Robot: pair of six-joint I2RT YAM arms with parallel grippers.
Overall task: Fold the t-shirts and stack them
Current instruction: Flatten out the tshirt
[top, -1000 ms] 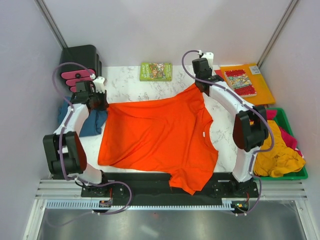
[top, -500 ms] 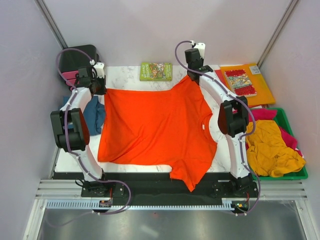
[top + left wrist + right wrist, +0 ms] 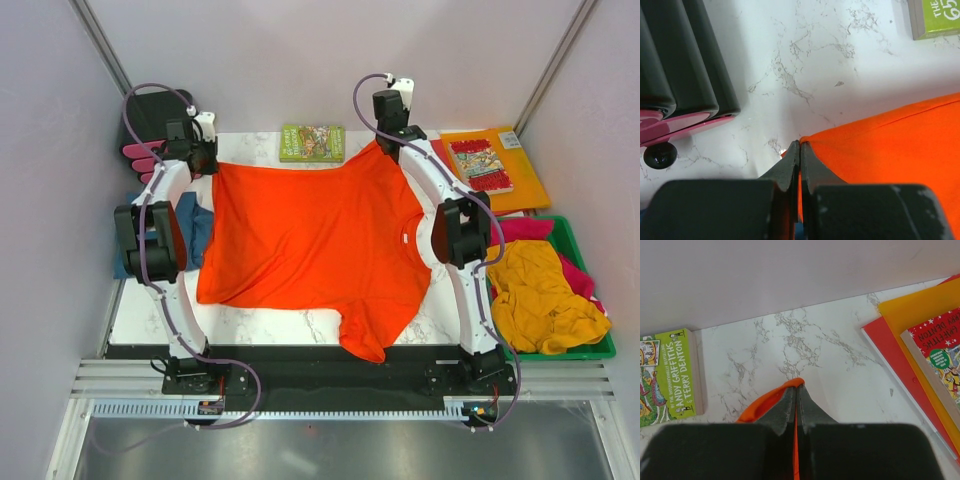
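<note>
A bright orange-red t-shirt (image 3: 310,245) lies spread across the marble table, one sleeve hanging over the near edge. My left gripper (image 3: 207,160) is shut on its far-left corner (image 3: 812,140), cloth pinched between the jaws (image 3: 799,145). At the far right corner my right gripper (image 3: 384,145) is shut on the shirt's edge (image 3: 765,402), with orange cloth showing at the fingertips (image 3: 796,386). A teal-blue t-shirt (image 3: 190,230) lies bunched at the table's left edge, partly under the left arm. Mustard-yellow (image 3: 545,300) and magenta-pink (image 3: 575,270) t-shirts sit in the green bin.
A green bin (image 3: 580,350) stands at the right. An orange folder (image 3: 520,185) with a comic book (image 3: 480,165) lies at the back right, over a red sheet (image 3: 890,347). A green book (image 3: 312,142) lies at the back edge. A black holder with pink pieces (image 3: 150,130) stands back left.
Both arms have stretched toward the back of the table, pulling the orange-red shirt's far edge away from me and flattening it. The grips have not changed.
</note>
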